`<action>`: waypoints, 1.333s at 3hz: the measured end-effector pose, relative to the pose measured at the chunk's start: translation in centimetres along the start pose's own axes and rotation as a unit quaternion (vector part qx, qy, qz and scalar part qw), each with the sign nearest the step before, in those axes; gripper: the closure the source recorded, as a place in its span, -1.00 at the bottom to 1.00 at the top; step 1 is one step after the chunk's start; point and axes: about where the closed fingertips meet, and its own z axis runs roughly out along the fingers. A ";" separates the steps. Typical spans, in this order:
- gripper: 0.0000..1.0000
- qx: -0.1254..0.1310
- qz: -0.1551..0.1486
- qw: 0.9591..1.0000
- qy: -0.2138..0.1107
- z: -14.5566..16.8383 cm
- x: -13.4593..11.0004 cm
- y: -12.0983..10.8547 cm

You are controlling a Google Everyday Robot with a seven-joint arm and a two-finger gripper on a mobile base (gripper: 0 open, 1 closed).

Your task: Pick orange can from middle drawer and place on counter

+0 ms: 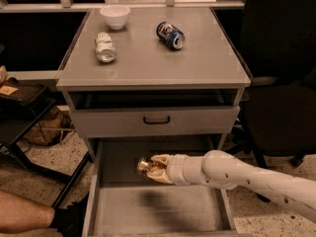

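Observation:
The orange can (146, 167) is a small shiny orange-gold crumpled can, held in my gripper (157, 168) above the floor of the open middle drawer (158, 214). The gripper is shut on the can, its fingers wrapped around it, and my white arm reaches in from the lower right. A dark shadow lies on the drawer floor below the can. The counter (148, 58) is the flat grey cabinet top above, well above and behind the gripper.
On the counter lie a white-silver can (104, 47) at left, a blue can (171, 35) at centre right and a white bowl (115, 16) at the back. A closed grey drawer with a black handle (156, 119) sits under the counter edge. A person's leg (24, 216) is lower left.

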 end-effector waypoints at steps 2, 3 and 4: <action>1.00 0.012 -0.027 1.000 0.002 -1.9 -3.9 -0.9; 1.00 0.034 -0.084 0.996 -0.001 -5.5 -12.3 -1.9; 1.00 0.053 -0.145 0.988 0.001 -8.4 -21.2 -3.4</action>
